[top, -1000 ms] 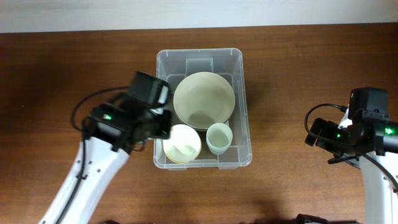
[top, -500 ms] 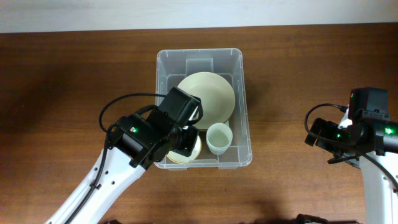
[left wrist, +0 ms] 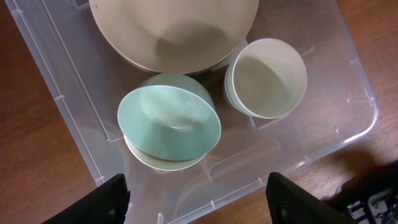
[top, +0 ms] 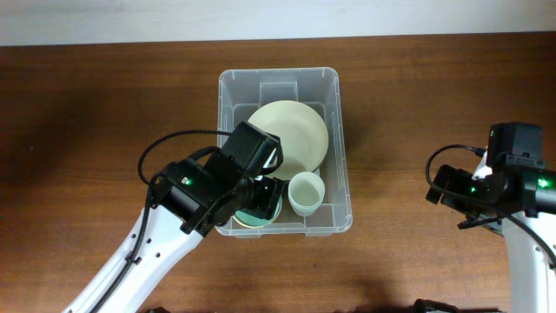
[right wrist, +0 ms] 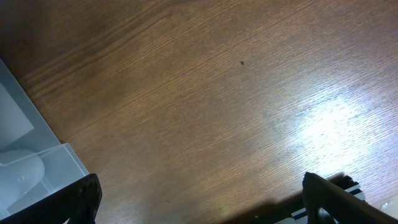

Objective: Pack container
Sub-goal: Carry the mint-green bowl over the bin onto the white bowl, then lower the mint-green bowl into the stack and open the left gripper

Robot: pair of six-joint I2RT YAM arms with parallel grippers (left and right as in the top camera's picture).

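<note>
left gripper [left wrist: 198, 202] spread, empty | teal bowl [left wrist: 169, 121] just beneath it in container [left wrist: 348, 118], seemingly tilted | right gripper [right wrist: 199, 202] spread, well apart

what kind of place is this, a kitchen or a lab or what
Most likely a robotics lab or test bench, not a kitchen: a left arm and a right arm flank a wooden table, and a clear plastic container on it holds bowls and a cup.

Mint bowl [left wrist: 168, 124] rests tilted in cream bowl [left wrist: 155, 163] — pale cup [left wrist: 267, 78] beside.
</note>
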